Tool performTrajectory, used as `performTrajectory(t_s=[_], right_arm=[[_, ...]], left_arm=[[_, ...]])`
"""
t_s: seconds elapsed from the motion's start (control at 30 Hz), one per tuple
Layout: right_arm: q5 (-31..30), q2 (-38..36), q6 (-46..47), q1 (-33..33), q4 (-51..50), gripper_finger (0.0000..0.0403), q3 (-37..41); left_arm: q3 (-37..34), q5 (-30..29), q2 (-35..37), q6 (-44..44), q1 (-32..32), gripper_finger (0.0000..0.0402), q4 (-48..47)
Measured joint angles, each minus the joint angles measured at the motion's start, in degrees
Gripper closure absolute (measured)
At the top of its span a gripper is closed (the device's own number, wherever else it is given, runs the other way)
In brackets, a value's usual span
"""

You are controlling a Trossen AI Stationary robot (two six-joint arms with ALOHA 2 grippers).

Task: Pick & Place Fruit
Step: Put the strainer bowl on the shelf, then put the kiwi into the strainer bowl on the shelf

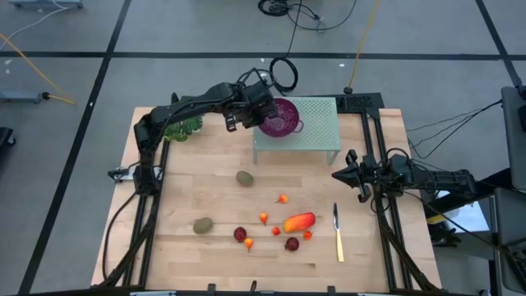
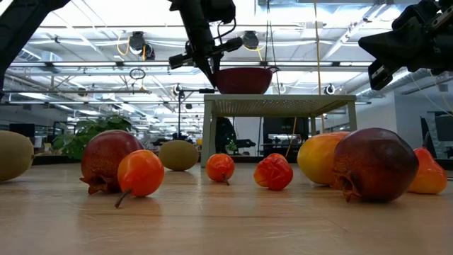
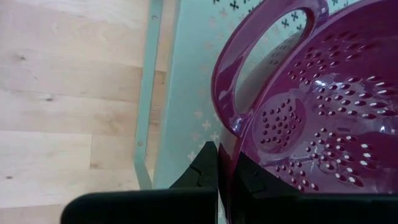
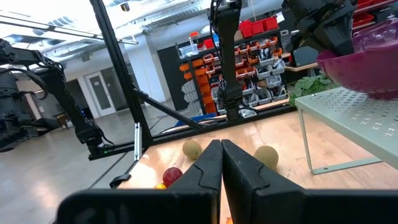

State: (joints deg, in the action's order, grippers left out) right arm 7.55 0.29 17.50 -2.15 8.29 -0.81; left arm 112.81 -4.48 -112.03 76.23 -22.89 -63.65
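A purple colander (image 1: 280, 116) is on a pale green perforated stand (image 1: 316, 131) at the table's far middle. My left gripper (image 1: 258, 120) is shut on its rim. The fruit lies on the near half of the table: two olive-brown ovals (image 1: 244, 177) (image 1: 203, 224), a long orange-red piece (image 1: 299, 222), two dark red balls (image 1: 240, 234) (image 1: 292, 243) and several tiny orange-red ones (image 1: 264, 218). My right gripper (image 1: 337, 174) is shut and empty, held above the table's right side. My left gripper pinches the colander's rim wall (image 3: 226, 149) just beside its loop handle (image 3: 249, 56). One finger (image 3: 202, 171) is outside the bowl and one (image 3: 252, 174) is inside. The fingers come from above on the bowl's left side. Whether the bowl rests on the stand or hangs just above it, I cannot tell.
A slim yellow-handled knife (image 1: 338, 234) lies right of the fruit. A leafy green bunch (image 1: 182, 127) sits at the far left, by the left arm's base. Bare wood lies between the stand and the fruit.
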Motion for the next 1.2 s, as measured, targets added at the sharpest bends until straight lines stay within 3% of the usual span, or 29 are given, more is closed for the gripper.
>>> performTrajectory(t_s=[0.37, 0.83, 1.2], right_arm=[[0.0, 0.0, 0.0, 0.0, 0.0, 0.0399, 0.0], [0.0, 0.0, 0.0, 0.0, 0.0, 0.0399, 0.0], [0.0, 0.0, 0.0, 0.0, -0.8, 0.0399, 0.0]], left_arm=[[0.0, 0.2, 0.0, -0.9, 0.0, 0.0357, 0.0], [0.0, 0.6, 0.9, -1.7, 0.0, 0.0270, -3.1], [0.0, -0.1, 6.2, -6.9, 2.3, 0.0244, 4.1]])
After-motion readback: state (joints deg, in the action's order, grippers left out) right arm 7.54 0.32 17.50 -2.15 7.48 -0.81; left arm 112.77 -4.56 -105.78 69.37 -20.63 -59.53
